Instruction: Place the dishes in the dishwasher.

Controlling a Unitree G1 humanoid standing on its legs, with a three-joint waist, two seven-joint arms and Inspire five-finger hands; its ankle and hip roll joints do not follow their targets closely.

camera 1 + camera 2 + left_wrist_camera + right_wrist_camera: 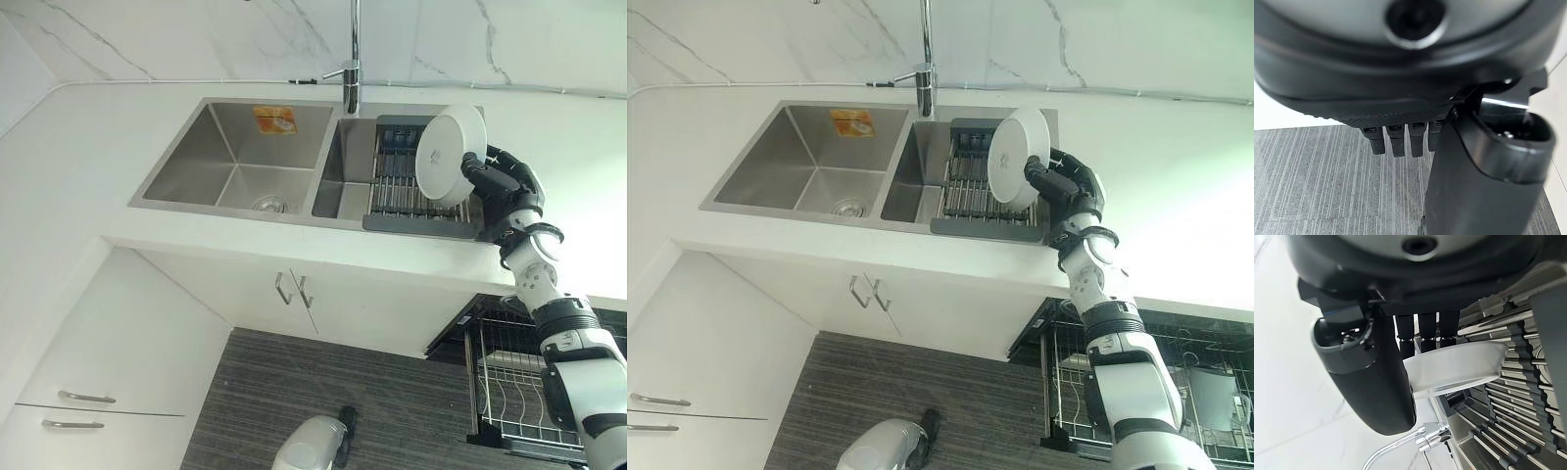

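We see the right hand (500, 181) up at the right of centre in the left eye view, fingers and thumb pinched on the rim of a white plate (450, 154). The plate stands nearly on edge, held above the drying rack (416, 186) that sits in the right basin of the sink (235, 157). In the right wrist view the thumb (1374, 377) presses one face of the plate (1454, 368) while the fingers (1420, 330) reach behind it, with the rack's bars just past them.

The grip takes only the rim, so we judge the hold is thin: a quick swing could let the plate pivot or slide out and fall onto the rack or the counter (88, 147).

The tap (351, 59) stands just left of the plate, near the top centre. We think a lift or turn toward that side could clip it.

The dishwasher basket (1190, 387) sits pulled out in the lower right of the right eye view, below the counter edge. The route there goes down past that edge, and we reckon a tight arc could knock the plate against it. The wire prongs could also catch the rim if the plate comes in tilted.

The left hand (1400, 139) hangs over the floor (1312, 176), fingers straight and relaxed, holding nothing.
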